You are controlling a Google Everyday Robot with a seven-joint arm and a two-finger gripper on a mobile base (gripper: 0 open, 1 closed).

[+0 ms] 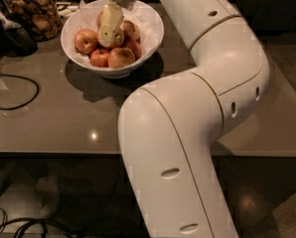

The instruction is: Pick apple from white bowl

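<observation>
- Camera view, looking down over the arm (197, 108): its big white links fill the right and lower middle of the shot, elbow bent out to the right
- The gripper (108, 34) is up at the top, left of centre, pointing down into the bowl (154, 36), with its pale yellow tip right in the middle of the pile
- Jaws: cannot tell whether they are apart, together or clamped, since only one pale face of the gripper shows from here
- The apple (119, 37) sits in the bowl at the centre of the pile, partly hidden behind the gripper, which touches it or comes very close; yellowish skin with a red blush peeks out just right of the tip
- Other apples (86, 40) crowd round it: a red one to the left, a red one low at the front left, an orange-yellow one at the front, more on the right
- Crinkled white paper (143, 16) lines the bowl and shows above the fruit on the far right side
- The bowl stands on the grey-brown table (63, 118), toward its far side, with a dark shadow spread beneath it on the near side
- A jar (31, 11) with brown contents stands just left of the bowl, in the top left corner
- A black cable (16, 90) loops on the table at the left edge, well apart from the bowl
- Below the table's front edge lies a dark floor (88, 202), with wires (19, 226) at the bottom left
</observation>
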